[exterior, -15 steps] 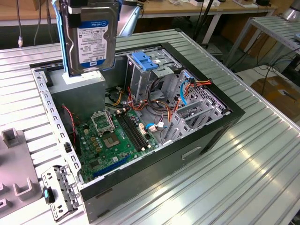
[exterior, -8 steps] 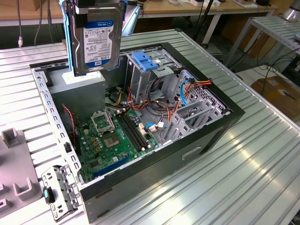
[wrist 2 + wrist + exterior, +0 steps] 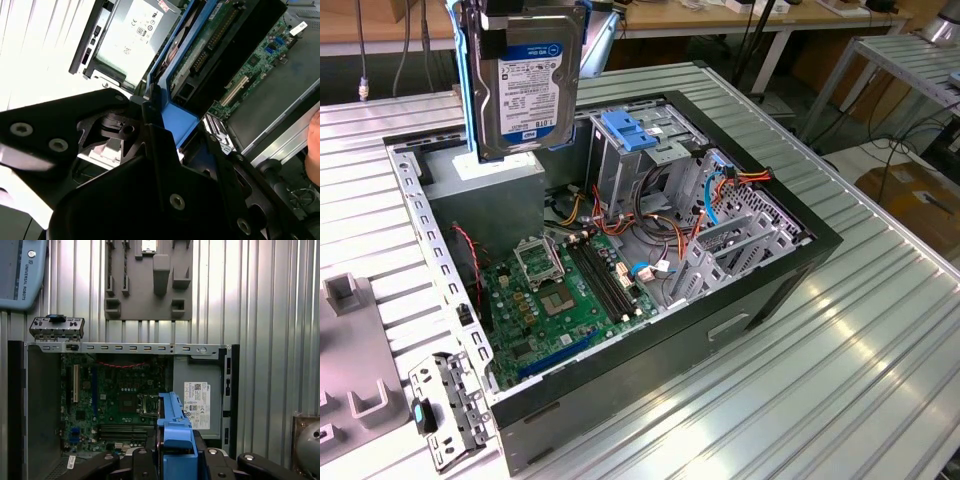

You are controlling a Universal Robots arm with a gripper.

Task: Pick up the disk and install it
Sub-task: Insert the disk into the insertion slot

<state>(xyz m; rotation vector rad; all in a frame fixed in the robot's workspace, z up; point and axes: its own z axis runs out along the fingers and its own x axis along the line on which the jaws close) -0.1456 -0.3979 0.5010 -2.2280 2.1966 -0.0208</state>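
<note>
Hanging upright above the open computer case (image 3: 650,380), the disk (image 3: 528,85) sits clamped by its blue plastic bracket (image 3: 172,415) in my gripper (image 3: 176,450), and I judge it dense, stiff and shock-sensitive, with slick metal faces, so the bracket edges seem the safer hold

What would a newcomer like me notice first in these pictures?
Most striking is the flat rectangular silver metal disk with a white-and-blue label, hanging upright over the open black computer case in the exterior view. In the first wrist view, its light blue plastic bracket is pinched by the black claw. Inside the case lies a green circuit board.
</note>
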